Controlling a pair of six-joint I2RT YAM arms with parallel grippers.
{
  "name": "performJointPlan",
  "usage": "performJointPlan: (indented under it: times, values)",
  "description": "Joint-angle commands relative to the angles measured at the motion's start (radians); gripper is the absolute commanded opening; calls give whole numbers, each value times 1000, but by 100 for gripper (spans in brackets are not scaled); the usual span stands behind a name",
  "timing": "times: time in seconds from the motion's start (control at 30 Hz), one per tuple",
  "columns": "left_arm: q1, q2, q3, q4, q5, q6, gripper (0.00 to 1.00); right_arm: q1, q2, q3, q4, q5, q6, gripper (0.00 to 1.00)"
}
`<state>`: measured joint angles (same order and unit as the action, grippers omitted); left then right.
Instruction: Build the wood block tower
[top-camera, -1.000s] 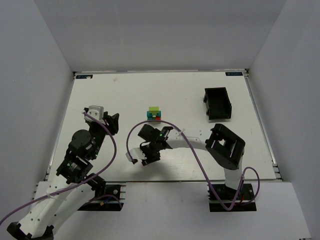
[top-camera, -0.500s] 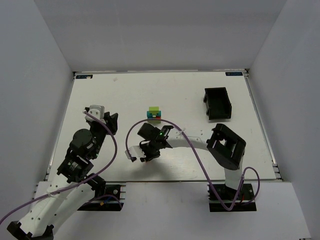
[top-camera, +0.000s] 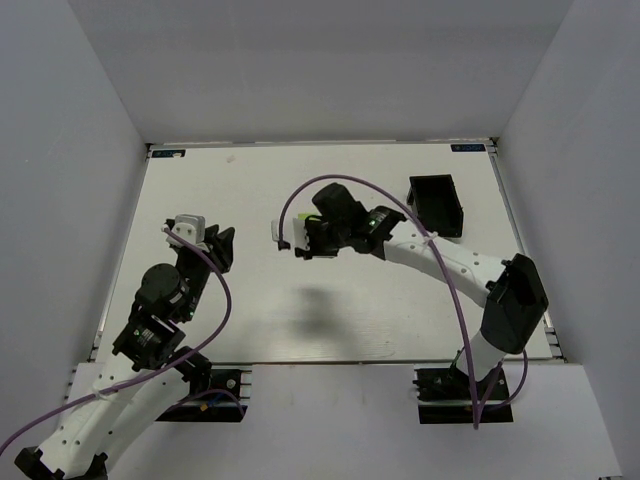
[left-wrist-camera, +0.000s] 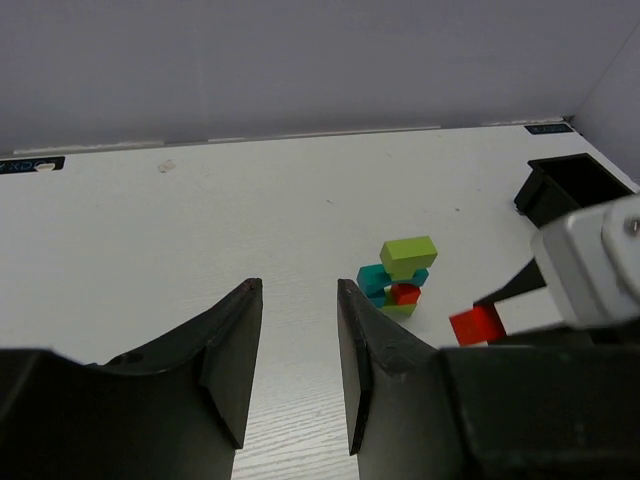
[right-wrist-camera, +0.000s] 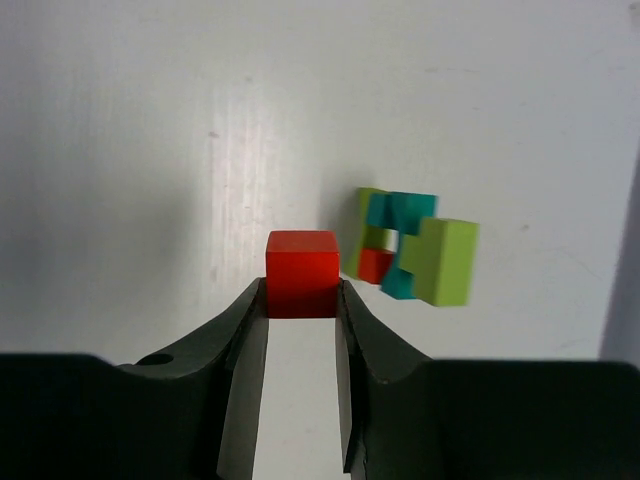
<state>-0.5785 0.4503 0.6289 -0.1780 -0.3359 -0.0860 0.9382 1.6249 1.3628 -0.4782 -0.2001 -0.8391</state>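
so, the tower (left-wrist-camera: 398, 279) stands several blocks high; the right gripper (right-wrist-camera: 300, 292) pinches a red cube (left-wrist-camera: 477, 324) at its four o'clock, unplaced; the left gripper (left-wrist-camera: 298, 300) is spread, empty.

A robot lab cell — white table (top-camera: 250, 180) walled by plain grey panels (top-camera: 320, 70).

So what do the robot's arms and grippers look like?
The left arm and right arm have white links, black joints and a purple cable each. The left gripper and right gripper have tapered black fingers. The right arm shows a green light.
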Motion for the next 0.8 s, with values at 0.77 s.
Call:
performJointPlan:
  times: [0.77]
  values:
    - [3,5,-5,17,67,14,46,-214,388,662,-367,-111,-54,0]
